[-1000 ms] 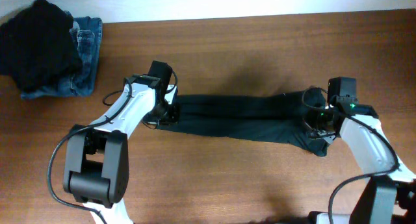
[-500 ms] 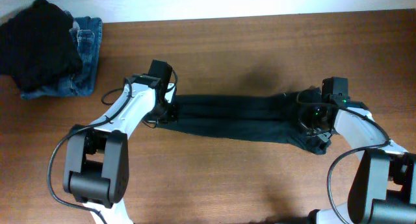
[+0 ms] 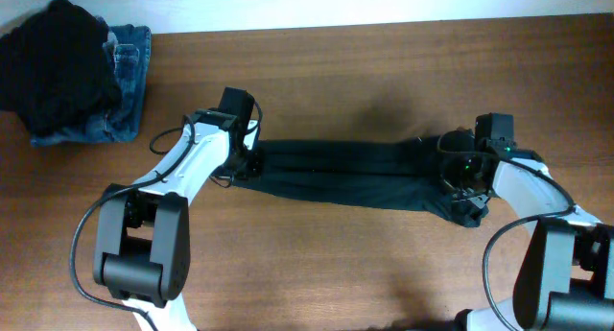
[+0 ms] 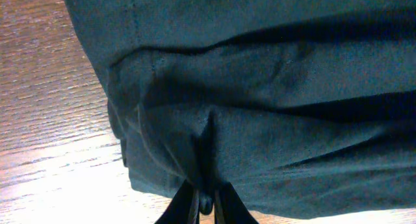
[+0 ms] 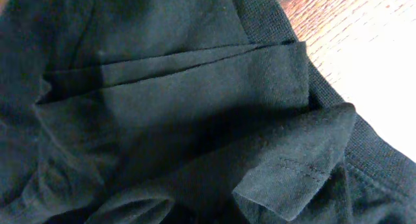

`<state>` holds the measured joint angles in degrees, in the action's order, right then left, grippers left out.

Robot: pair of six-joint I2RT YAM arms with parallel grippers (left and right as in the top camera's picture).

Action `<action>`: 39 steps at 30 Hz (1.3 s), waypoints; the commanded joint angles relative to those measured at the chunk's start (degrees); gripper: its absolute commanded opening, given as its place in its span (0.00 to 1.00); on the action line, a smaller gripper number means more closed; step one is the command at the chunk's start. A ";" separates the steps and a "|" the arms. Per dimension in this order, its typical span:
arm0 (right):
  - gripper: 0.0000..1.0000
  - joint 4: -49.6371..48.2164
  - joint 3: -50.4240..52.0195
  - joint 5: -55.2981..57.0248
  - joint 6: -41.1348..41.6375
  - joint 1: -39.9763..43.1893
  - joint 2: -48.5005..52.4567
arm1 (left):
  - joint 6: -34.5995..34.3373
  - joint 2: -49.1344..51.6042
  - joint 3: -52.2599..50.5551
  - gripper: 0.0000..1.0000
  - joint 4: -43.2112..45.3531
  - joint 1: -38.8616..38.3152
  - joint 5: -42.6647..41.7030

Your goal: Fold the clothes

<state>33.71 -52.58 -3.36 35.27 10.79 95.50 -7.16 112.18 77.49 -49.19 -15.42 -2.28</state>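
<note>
The clothes (image 3: pixel 355 176) are one very dark T-shirt, drawn out into a long narrow band across the middle of the table (image 3: pixel 384 72). My left gripper (image 3: pixel 247 166) is at the band's left end. In the left wrist view its jaws (image 4: pixel 207 208) are shut on a small pinched fold of the cloth (image 4: pixel 273 87). My right gripper (image 3: pixel 463 182) is at the bunched right end. Dark folds (image 5: pixel 182 87) fill the right wrist view and hide the fingers. A hemmed sleeve end (image 5: pixel 292 178) lies close to the camera.
At the table's back left corner a black garment (image 3: pixel 58 62) is heaped over blue denim jeans (image 3: pixel 129 82). The table's far edge meets a white wall along the top of the overhead view.
My right gripper has come down a little. The left arm has hardly moved.
</note>
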 commanded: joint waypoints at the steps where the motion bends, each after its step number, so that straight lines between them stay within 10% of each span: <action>1: 0.13 -0.33 -0.96 3.19 -0.57 0.11 1.55 | -0.13 0.20 0.98 0.12 0.11 0.28 2.36; 4: 0.33 -0.66 -0.96 3.21 -1.42 0.11 1.68 | -0.13 0.20 0.98 0.21 0.11 0.31 2.40; 15: 0.40 -1.86 -0.96 3.23 -2.51 0.13 1.68 | -0.13 0.20 0.98 0.21 0.24 0.31 8.37; 20: 0.62 -1.33 -1.75 3.82 -6.16 0.11 1.66 | -0.15 0.20 0.98 0.20 0.55 0.28 10.58; 32: 0.85 20.00 -20.74 16.11 -6.14 0.13 1.62 | -7.41 0.17 1.29 0.21 -2.67 0.31 22.99; 39: 0.92 25.29 -26.88 0.50 -11.19 0.11 1.62 | -7.34 0.17 5.38 0.21 -6.12 0.13 14.75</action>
<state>58.67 -77.91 7.42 28.34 10.79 97.03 -13.23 112.18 79.31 -54.30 -15.35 17.76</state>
